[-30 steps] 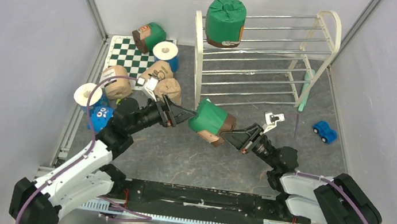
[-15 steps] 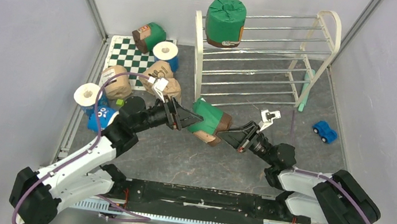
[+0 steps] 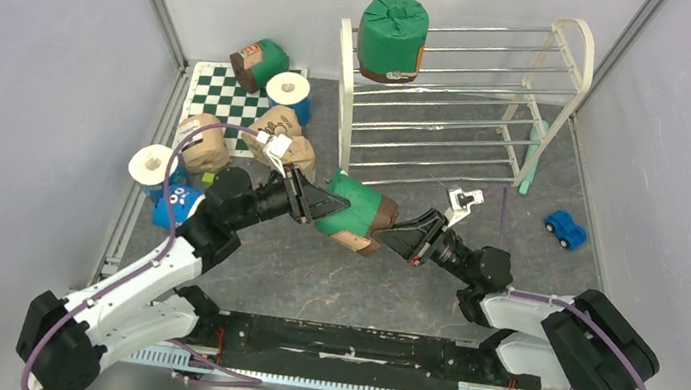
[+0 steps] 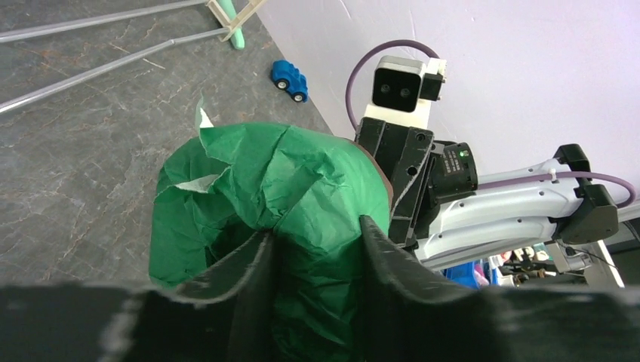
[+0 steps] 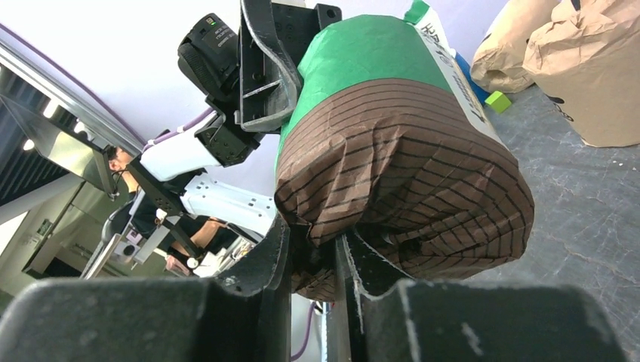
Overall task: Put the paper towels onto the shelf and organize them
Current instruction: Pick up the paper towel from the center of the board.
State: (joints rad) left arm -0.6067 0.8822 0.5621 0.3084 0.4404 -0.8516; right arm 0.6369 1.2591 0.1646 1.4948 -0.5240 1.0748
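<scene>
Two tools on one roll now. A second ago the left tool [image 3: 318, 202] was spread wide and stood short of the green roll [image 3: 356, 214]. Since then it has pushed in and closed. In its wrist view its fingers [image 4: 381, 264] pinch a ridge of crumpled green wrap at the roll's tucked end. The right tool [image 3: 399, 234] is unchanged, pressed tight on a fold of the brown-striped wrap at the other end, which is clear in its own wrist view. Over that second the roll has also drifted a little toward the left arm.

For the task, this reads as a mid-air handover at the double-grip stage, with neither side released. I'd guess right is giving to left, since left is the one that just arrived, but I can't be sure.

The roll appears held off the tabletop [image 3: 311, 271], lying sideways between the arms with its green end toward the left arm and its brown end toward the right. It sits just in front of the shelf [image 3: 344, 84] by its left end frame, and I can't tell if it touches. It is not shelved yet. One other green roll [image 3: 392, 38] stands on the top tier. The remaining rolls lie left of the shelf, on and around the checkered mat [image 3: 218, 98].

Both arms reach forward and inward, forearms low, with the tools pointing at each other along the roll's axis. The left arm's elbow is cocked out to the left and the right arm's out to the right.
</scene>
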